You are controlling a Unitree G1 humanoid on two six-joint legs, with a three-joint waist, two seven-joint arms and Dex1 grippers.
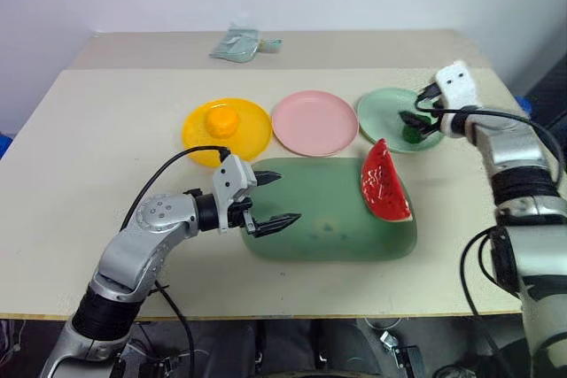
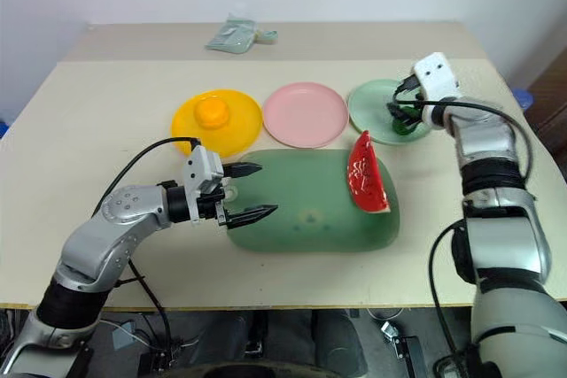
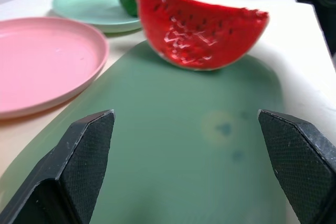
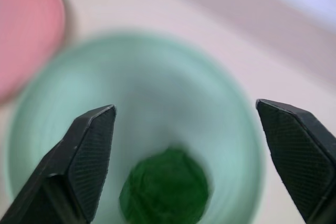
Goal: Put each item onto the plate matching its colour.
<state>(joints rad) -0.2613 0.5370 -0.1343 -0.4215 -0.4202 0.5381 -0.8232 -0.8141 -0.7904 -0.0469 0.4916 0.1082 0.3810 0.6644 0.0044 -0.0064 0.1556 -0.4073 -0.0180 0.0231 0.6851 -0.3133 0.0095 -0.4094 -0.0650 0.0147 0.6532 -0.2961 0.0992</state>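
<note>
An orange fruit (image 1: 220, 119) sits on the yellow plate (image 1: 255, 135). The pink plate (image 1: 314, 122) beside it is bare. A bumpy dark-green ball (image 4: 164, 187) lies on the mint green plate (image 1: 379, 105), and my right gripper (image 1: 414, 121) hovers open just over it, the ball low between its fingers. The red watermelon wedge (image 1: 385, 185) rests on the right end of the large green mat (image 1: 310, 205). My left gripper (image 1: 273, 198) stands open over the mat's left edge, pointing toward the wedge (image 3: 202, 30), with nothing between its fingers.
A crumpled pale-green bag (image 1: 241, 43) lies at the far side of the table. The three plates stand in a row behind the mat. Bare tabletop (image 1: 97, 148) stretches to the left of the yellow plate.
</note>
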